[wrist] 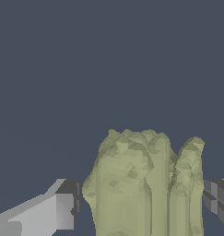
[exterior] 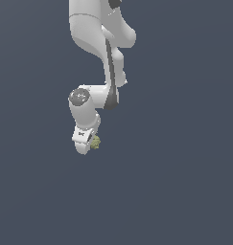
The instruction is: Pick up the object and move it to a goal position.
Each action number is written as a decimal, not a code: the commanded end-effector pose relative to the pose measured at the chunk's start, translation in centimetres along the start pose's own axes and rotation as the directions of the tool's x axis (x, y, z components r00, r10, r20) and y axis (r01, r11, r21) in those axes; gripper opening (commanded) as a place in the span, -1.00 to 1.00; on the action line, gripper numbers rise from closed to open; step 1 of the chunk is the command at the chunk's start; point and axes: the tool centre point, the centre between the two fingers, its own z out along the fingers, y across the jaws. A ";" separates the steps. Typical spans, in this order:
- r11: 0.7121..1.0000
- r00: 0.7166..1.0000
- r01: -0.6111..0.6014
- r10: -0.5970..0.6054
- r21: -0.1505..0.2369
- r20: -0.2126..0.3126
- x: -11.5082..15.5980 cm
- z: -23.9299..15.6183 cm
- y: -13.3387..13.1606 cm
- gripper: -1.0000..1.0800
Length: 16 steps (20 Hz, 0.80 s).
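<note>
The object (exterior: 95, 142) is a small, knobbly olive-yellow lump sitting at the tip of the white arm in the exterior view. In the wrist view the object (wrist: 141, 184) looms large and fills the space between the two fingers. My gripper (exterior: 90, 144) is shut on it: one grey finger (wrist: 53, 212) presses one flank, and the dark pad of the other finger (wrist: 217, 198) meets the opposite flank. The lump's lower part runs out of the wrist picture.
Plain dark blue-grey ground surrounds the arm in both views. The white arm links (exterior: 101, 43) rise toward the top of the exterior view. No other objects or marker show.
</note>
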 end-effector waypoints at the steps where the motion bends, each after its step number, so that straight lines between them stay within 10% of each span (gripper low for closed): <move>1: 1.000 1.000 -0.001 0.001 0.000 0.000 -1.1 -0.2 -1.5 -1.00; 16: 1.000 1.000 0.000 0.000 0.003 0.000 -4.8 -0.7 -6.6 -1.00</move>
